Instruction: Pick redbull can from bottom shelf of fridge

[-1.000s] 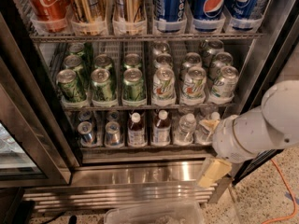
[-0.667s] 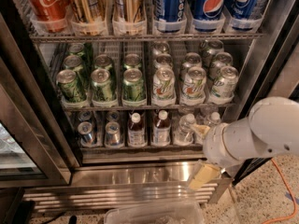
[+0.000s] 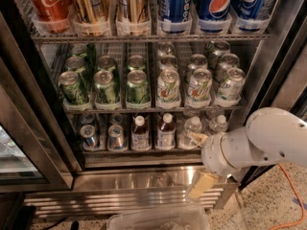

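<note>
Approaching: the gripper (image 3: 197,162) hangs at the lower right of the frame, in front of the fridge (image 3: 144,181) sill, on a white arm (image 3: 273,140) coming in from the right edge.
Hand: its two tan fingers (image 3: 201,185) are spread wide, one up by the clear bottles (image 3: 192,131), one down over the sill, with nothing between them.
Can: the redbull can (image 3: 116,137) stands upright at the lower left, on the bottom shelf (image 3: 144,153), second lane from the left, with a like slim can (image 3: 88,135) just beside it in the first lane.
Neighbours: a white-capped bottle (image 3: 140,133) fills the lane to its right; green cans (image 3: 106,86) sit on the rack above.
Gap: gripper and can are well apart, with bottles between them.
Handling: probably stiff but thin-walled, smooth and perhaps damp from the cold, so slippery. It would dent under a hard squeeze, and being narrow and tall it should tip easily.
Hold: best around the middle of the body from the front, a finger on each side within the lane, below the top rim.
Risk: headroom under the rack above looks small, and a wide hand may knock the neighbours.
</note>
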Motion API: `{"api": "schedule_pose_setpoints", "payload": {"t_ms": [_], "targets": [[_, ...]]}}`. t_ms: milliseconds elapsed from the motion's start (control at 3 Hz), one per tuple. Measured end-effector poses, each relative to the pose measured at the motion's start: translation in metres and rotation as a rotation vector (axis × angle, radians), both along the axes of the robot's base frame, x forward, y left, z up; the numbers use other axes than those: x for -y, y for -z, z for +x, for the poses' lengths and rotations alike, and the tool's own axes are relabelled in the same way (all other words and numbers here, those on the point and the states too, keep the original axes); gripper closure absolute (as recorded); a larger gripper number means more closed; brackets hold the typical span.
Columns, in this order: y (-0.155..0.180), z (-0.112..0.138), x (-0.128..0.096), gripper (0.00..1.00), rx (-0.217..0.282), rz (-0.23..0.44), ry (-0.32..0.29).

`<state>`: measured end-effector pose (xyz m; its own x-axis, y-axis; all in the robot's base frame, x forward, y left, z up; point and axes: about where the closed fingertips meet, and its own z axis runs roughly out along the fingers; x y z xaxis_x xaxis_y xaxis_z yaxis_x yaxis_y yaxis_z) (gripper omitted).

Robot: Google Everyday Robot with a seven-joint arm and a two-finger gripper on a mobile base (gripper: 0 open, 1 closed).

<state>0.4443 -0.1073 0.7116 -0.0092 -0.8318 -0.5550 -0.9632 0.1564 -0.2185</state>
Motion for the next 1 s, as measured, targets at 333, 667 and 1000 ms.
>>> {"api": "schedule_pose_setpoints", "payload": {"t_ms": [333,667,1000], "targets": [[0.0,0.0,0.0,0.0,0.0,0.0,0.0],[0.012,-0.01,-0.035,0.0,0.071,-0.039,-0.036],[0.025,-0.014,-0.073,0.0,0.137,-0.133,-0.081]]}}
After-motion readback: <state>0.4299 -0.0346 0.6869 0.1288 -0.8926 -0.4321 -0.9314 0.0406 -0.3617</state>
